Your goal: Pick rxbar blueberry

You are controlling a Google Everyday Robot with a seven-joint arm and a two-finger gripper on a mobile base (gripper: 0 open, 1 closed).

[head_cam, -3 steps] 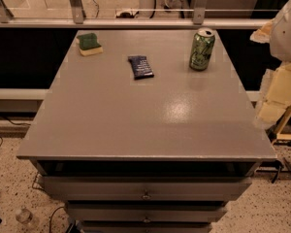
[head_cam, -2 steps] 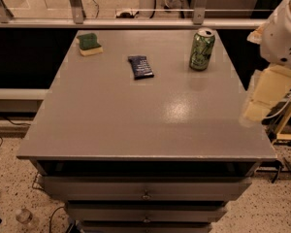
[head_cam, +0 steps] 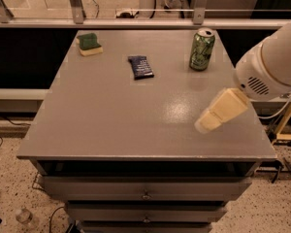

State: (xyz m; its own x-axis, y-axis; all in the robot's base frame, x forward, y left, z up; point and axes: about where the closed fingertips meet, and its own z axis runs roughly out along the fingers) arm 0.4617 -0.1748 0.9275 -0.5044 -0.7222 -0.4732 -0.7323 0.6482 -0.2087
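Note:
The rxbar blueberry (head_cam: 140,66) is a small flat bar in a dark navy wrapper, lying on the grey table top (head_cam: 111,125) at the back middle. My gripper (head_cam: 207,123) is cream-coloured and reaches in from the right on a white arm (head_cam: 271,64). It hovers over the right part of the table, well to the right of the bar and nearer the front. It holds nothing that I can see.
A green drink can (head_cam: 202,49) stands upright at the back right, behind the gripper. A green-topped yellow sponge (head_cam: 89,43) lies at the back left corner. A railing (head_cam: 136,23) runs behind the table. Drawers (head_cam: 145,188) are below the front edge.
The arm and gripper have moved left, from the table's right edge to over the right part of the top. The bar, can and sponge have not moved.

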